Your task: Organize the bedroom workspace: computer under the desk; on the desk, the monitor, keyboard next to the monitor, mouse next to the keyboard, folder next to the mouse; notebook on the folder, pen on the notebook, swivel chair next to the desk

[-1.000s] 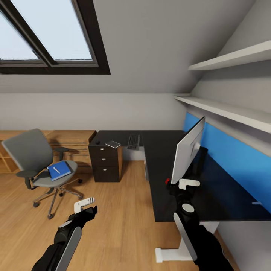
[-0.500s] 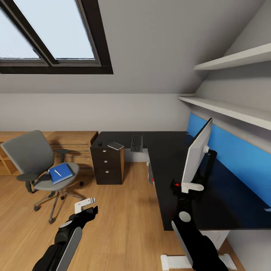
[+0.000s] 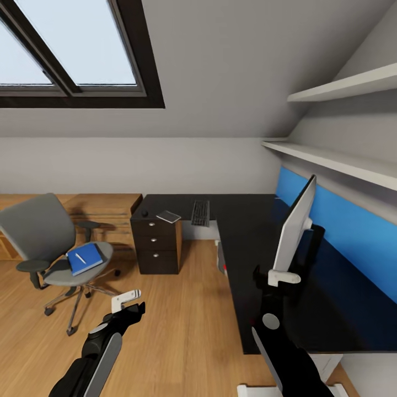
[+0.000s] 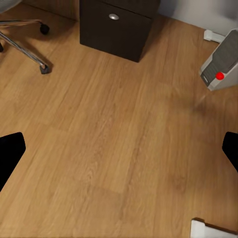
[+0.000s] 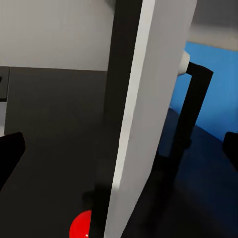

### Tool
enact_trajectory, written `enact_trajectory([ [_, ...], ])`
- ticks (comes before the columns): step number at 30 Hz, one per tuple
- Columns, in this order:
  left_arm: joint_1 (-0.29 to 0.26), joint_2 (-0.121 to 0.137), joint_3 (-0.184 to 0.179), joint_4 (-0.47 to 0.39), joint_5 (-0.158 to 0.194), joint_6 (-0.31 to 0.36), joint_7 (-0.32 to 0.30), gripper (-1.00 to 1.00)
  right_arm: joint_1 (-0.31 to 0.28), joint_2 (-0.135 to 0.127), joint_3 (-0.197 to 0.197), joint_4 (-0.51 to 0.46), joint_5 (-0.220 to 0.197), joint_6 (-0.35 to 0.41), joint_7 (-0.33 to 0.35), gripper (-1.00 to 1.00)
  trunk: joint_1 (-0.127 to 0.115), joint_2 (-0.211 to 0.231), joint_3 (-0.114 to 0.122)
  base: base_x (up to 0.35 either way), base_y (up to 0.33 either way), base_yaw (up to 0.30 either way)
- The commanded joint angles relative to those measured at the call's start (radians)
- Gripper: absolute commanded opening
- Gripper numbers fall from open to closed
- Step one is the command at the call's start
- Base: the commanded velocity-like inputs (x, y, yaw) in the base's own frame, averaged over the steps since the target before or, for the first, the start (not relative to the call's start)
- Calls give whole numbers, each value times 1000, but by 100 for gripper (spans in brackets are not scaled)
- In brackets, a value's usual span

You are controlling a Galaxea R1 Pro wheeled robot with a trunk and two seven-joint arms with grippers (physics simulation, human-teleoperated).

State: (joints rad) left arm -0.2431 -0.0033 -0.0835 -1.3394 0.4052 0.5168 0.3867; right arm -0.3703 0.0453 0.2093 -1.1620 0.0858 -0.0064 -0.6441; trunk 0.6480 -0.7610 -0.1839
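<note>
The desk (image 3: pixel 242 231) runs from 12 to 4 o'clock, with the monitor (image 3: pixel 296 229) standing edge-on at 3 o'clock. The right gripper (image 3: pixel 284 277), spread wide, sits at its lower corner; a clumsy push could tip it onto its screen. The chair (image 3: pixel 52 242) at 9 o'clock may roll away if the folder (image 3: pixel 86 258) is dragged, shedding the pen (image 3: pixel 81 257). The left gripper (image 3: pixel 125 300) hangs spread over bare floor (image 4: pixel 114 144), near the computer (image 4: pixel 221 62). Keyboard (image 3: pixel 200 212), notebook (image 3: pixel 169 216) and mouse (image 3: pixel 144 213) lie far back, a long reach.
</note>
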Motion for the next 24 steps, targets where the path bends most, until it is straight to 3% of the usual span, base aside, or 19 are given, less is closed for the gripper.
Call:
enact_trajectory([
  [1,-1,0,-1,-1,11,3,9,100,-1,0,0,1,4,0,-5,100,0,-1,-2,111,0,0],
  [6,-1,0,-2,-1,11,3,8,100,-1,-1,-2,5,2,0,-5,100,0,-1,-2,137,0,0],
  [9,-1,0,-1,-1,11,3,9,100,-1,-2,-48,6,1,1,-4,100,0,-1,-2,11,0,0],
  [17,-1,0,-1,-1,12,3,10,100,-3,-2,-89,37,0,2,1,100,0,-1,-2,0,0,0],
  [24,-1,0,-1,-1,12,3,10,100,-5,-6,-100,50,-1,1,3,100,0,-1,-2,0,0,0],
])
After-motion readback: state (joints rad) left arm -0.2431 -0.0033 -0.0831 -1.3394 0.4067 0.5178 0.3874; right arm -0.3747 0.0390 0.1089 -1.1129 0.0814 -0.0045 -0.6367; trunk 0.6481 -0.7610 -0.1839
